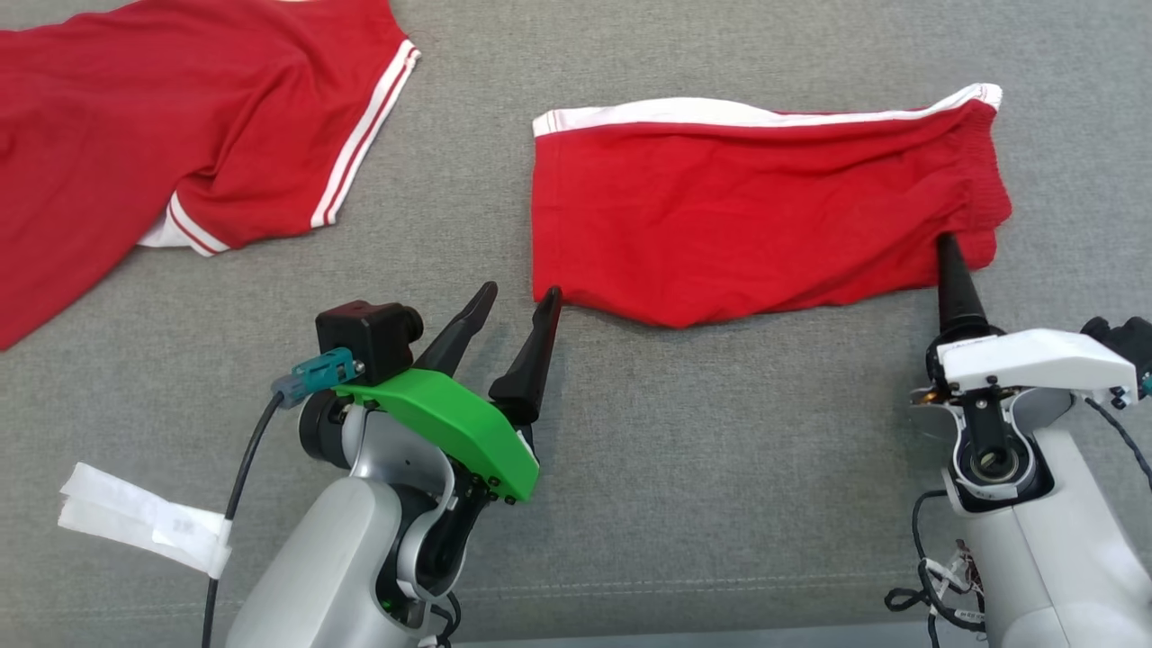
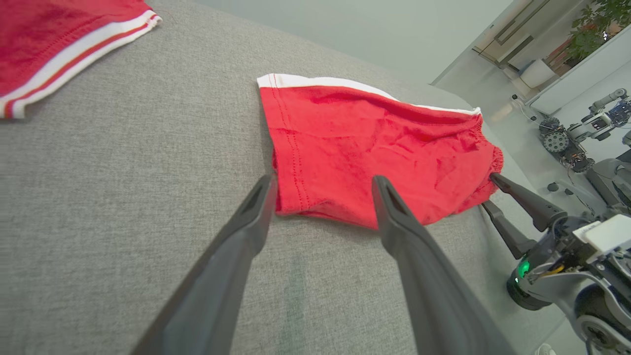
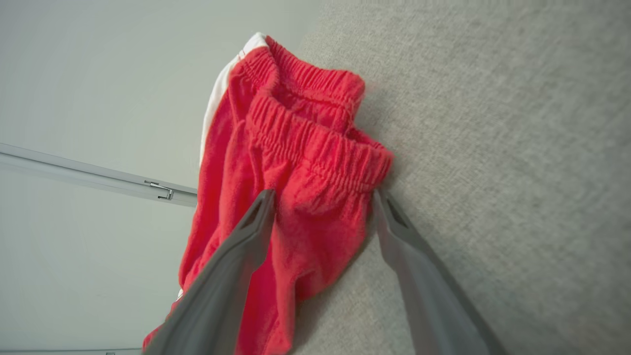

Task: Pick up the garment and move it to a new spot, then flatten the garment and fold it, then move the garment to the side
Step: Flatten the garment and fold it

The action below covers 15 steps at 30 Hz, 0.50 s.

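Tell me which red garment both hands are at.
The red shorts with the elastic waistband: left hand at their hem corner, right hand at the waistband. The striped red shirt lies apart.

Soft, even light from overhead lights the grey cloth-covered table [image 1: 720,432] brightly. The red shorts [image 1: 747,216] throw only a thin shadow along their near edge, and the left end effector [image 1: 522,290] a faint one beside it. The head view is sharp; both wrist views curve toward their edges, with the close fingers [image 3: 224,276] slightly soft
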Motion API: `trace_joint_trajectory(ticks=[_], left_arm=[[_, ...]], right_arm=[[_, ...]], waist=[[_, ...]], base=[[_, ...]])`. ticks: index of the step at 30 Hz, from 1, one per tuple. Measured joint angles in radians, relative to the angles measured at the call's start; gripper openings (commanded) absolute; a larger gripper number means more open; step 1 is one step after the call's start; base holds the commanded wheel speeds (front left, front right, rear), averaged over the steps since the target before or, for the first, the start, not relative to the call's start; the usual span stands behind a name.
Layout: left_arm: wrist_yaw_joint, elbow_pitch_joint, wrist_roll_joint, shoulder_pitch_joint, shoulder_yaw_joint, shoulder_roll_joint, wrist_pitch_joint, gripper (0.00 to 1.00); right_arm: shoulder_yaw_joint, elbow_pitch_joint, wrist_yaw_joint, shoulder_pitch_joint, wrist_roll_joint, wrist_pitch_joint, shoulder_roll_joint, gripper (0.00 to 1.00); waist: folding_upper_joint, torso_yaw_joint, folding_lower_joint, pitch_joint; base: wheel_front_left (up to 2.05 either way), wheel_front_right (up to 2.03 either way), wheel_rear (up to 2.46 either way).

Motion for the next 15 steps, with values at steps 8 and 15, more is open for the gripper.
trace_joint_trajectory(ticks=[8, 15], left_arm=[[0.007, -0.006, 0.007, 0.0, -0.001, 0.004, 0.0, 1.0], [0.011, -0.006, 0.007, 0.003, 0.008, 0.004, -0.009, 1.0]], right_arm=[[-0.039, 0.031, 0.007, -0.06, 0.018, -0.024, -0.003, 1.0], [-0.062, 0.037, 0.025, -0.069, 0.043, -0.04, -0.002, 1.0]], waist=[[0.0, 0.039, 0.0, -0.003], [0.0, 0.071, 0.0, -0.017]], base=[[0.0, 0.0, 0.0], [0.0, 0.0, 0.0]])
